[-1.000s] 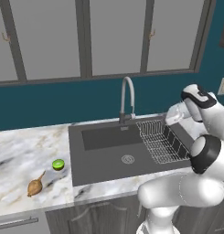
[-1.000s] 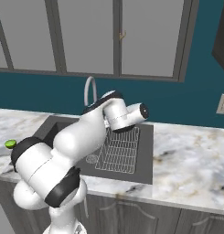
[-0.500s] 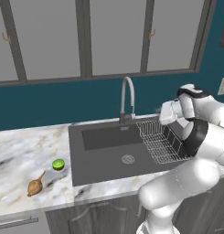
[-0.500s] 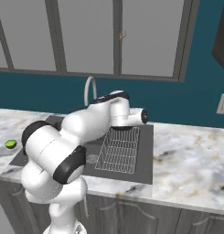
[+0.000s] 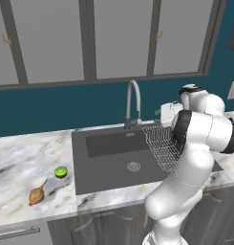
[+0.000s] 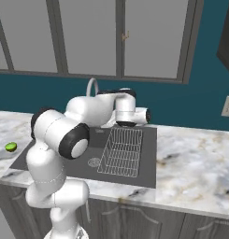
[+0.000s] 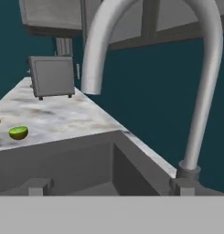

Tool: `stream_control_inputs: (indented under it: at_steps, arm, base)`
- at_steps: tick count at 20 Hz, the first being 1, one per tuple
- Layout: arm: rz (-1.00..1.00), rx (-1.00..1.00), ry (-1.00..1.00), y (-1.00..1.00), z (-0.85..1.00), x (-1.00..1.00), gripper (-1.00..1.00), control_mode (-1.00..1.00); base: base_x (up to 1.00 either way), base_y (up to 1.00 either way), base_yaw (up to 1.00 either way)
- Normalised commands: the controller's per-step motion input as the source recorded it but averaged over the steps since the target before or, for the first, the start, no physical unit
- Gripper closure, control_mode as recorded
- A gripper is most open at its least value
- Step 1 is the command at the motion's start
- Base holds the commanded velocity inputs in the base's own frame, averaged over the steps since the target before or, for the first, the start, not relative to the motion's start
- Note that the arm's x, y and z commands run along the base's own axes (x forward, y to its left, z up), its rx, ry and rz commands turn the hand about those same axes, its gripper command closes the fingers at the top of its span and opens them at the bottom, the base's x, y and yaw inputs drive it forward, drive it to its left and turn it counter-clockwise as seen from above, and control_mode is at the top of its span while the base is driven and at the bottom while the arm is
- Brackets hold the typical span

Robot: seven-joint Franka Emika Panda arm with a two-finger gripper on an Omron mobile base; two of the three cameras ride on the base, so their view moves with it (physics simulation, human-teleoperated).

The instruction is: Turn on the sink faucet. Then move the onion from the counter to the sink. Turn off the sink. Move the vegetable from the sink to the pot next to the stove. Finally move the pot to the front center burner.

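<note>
A: Where does the pincer (image 7: 111, 186) stand?

B: In the hand view its two dark fingertips (image 7: 38, 186) rise well apart at 6 o'clock, jaws released and grasping nothing. Straight ahead stands the sink faucet (image 7: 200, 87), its arched spout curving over from 1 o'clock to 11 o'clock and its base seated on the rim of the sink (image 7: 67, 155).

A: And seen from the base?

B: In the left base view the arm's hand sits at 3 o'clock of the sink faucet (image 5: 132, 103), above the wire rack (image 5: 162, 143) in the right end of the sink (image 5: 113, 165).

A: Where is the onion?

B: The onion (image 5: 37, 194) lies on the bench (image 5: 23, 162) at 9 o'clock of the sink, its stalk pointing toward the lime (image 5: 61, 172) just beside it. The lime (image 6: 10, 147) also shows at the left edge of the right base view.

A: Anything behind?

B: Grey wall cabinets (image 6: 88, 35) over a teal wall (image 5: 51, 107).
</note>
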Motion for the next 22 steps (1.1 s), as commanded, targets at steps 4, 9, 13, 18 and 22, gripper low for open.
stream_control_inputs:
  at_steps: [4,9,13,18,22]
  arm:
    - [0.12,0.04,0.00,0.02,-0.07,0.42,-1.00,-1.00]
    - [0.10,0.02,0.00,0.16,-0.13,0.32,-1.00,-1.00]
    - [0.04,0.00,0.00,0.38,-0.18,0.23,-1.00,-1.00]
    - [0.00,0.01,0.00,0.12,-0.09,0.31,-1.00,-1.00]
    - [0.00,0.00,0.01,0.00,-0.12,0.35,-1.00,-1.00]
  base:
    - [0.00,0.00,0.00]
    - [0.00,0.00,0.00]
    - [0.00,0.00,0.00]
    - [0.00,0.00,0.00]
    - [0.00,0.00,0.00]
